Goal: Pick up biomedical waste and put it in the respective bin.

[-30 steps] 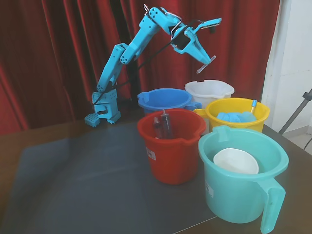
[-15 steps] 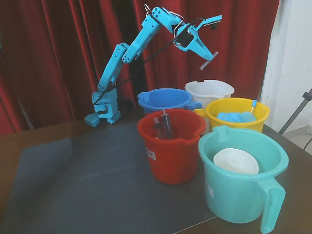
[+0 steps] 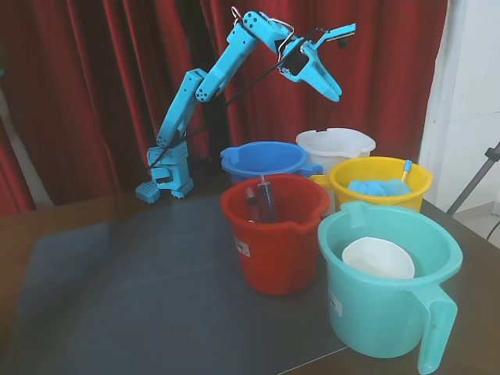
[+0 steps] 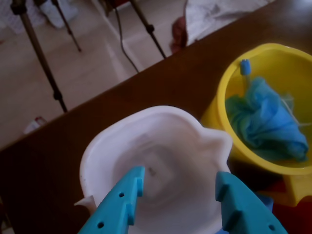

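My gripper (image 3: 344,64) is open and empty, raised high above the buckets. In the wrist view the gripper (image 4: 180,174) hangs over the white bucket (image 4: 97,151), whose inside looks bare. A slender clear tube with a blue tip (image 4: 245,68) leans against the inner wall of the yellow bucket (image 4: 229,78), on crumpled blue cloth (image 4: 265,122). The tube (image 3: 405,169) also shows in the fixed view, at the far rim of the yellow bucket (image 3: 380,199). The white bucket (image 3: 336,144) stands behind the yellow one.
A red bucket (image 3: 273,250) holds dark-filled syringes (image 3: 260,199). A teal bucket (image 3: 391,301) at the front right holds a white bowl (image 3: 378,258). A blue bucket (image 3: 262,160) stands behind the red one. Tripod legs (image 4: 41,58) stand on the floor beyond the table edge.
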Motion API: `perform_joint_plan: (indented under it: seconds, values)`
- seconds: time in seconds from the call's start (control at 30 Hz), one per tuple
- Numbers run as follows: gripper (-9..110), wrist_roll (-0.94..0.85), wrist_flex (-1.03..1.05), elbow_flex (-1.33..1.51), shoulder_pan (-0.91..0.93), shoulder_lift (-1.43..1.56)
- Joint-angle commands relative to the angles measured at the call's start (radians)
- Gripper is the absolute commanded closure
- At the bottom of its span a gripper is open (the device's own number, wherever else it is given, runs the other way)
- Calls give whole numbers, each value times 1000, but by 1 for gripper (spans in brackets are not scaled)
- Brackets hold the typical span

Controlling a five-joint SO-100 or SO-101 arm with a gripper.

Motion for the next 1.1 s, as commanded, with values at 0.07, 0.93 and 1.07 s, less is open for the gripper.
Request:
perform_joint_plan:
  seconds: [0.07, 0.93, 1.07]
  values:
    - [86, -32, 17, -26, 3, 81]
    - [102, -1344, 420, 560, 945, 1101]
    - [102, -1397, 365, 769, 1025, 1220]
